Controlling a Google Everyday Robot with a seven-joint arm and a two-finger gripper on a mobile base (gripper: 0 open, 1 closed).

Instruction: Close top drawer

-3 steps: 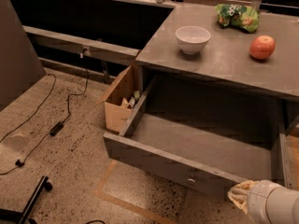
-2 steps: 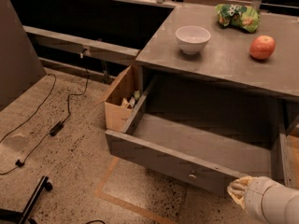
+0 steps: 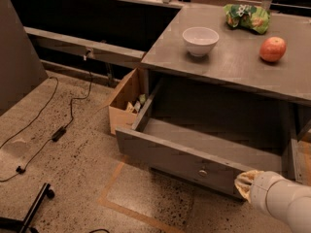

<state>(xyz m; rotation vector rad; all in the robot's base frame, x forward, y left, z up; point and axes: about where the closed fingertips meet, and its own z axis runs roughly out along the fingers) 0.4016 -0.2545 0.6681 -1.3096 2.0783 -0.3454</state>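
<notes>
Only a tan, padded tip of the gripper [image 3: 245, 182] shows, at 4 o'clock in the view. Its white arm runs off the frame edge, and the gripper is closed. It sits at the right end of the plain front of the top drawer [image 3: 180, 157], at 3 o'clock from the small round knob [image 3: 202, 173]. The drawer, a deep flat-bottomed grey box, stands pulled out under the matte grey table [image 3: 228, 67], its right side partly hidden. On the table are a glossy white bowl [image 3: 200, 41], a reddish apple [image 3: 272, 49] and a crumpled green bag [image 3: 247, 16]. The contents of the cardboard box [image 3: 124, 103] at the drawer's 9 o'clock are indistinct.
</notes>
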